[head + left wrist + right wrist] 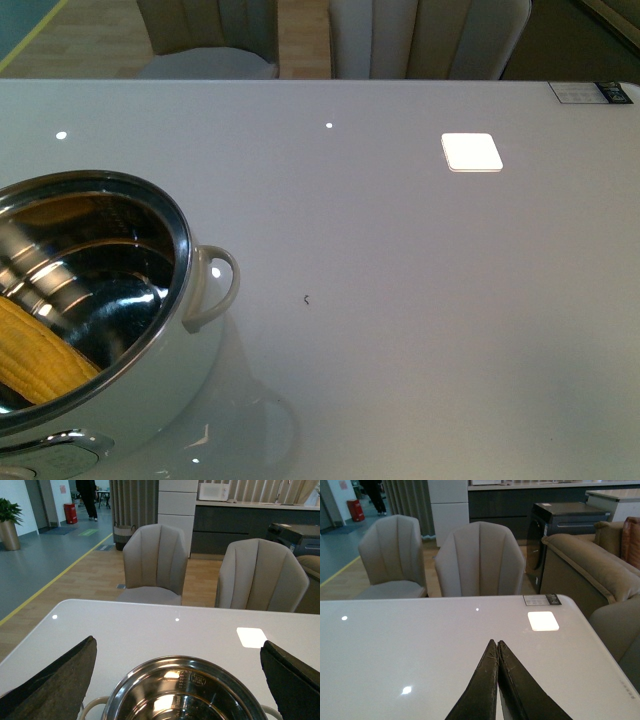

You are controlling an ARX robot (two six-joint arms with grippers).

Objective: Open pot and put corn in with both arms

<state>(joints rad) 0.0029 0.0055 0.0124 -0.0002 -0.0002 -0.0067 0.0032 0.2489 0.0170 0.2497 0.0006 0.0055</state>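
Observation:
The pot (195, 330), white outside and shiny steel inside, stands open at the near left of the white table, with a white loop handle (220, 285) on its right side. The yellow corn (35, 355) lies inside it against the near left wall. Neither arm shows in the front view. In the left wrist view my left gripper (177, 672) is open, its black fingers (55, 687) spread wide on either side above the pot's rim (185, 661). In the right wrist view my right gripper (496, 644) is shut and empty over bare table.
The white table (420, 300) reaches to a far edge with two beige chairs (157, 562) behind it. A bright square light reflection (472, 152) lies at the far right. A label (590, 92) sits at the far right corner. The pot's chrome-trimmed front panel shows at the near left.

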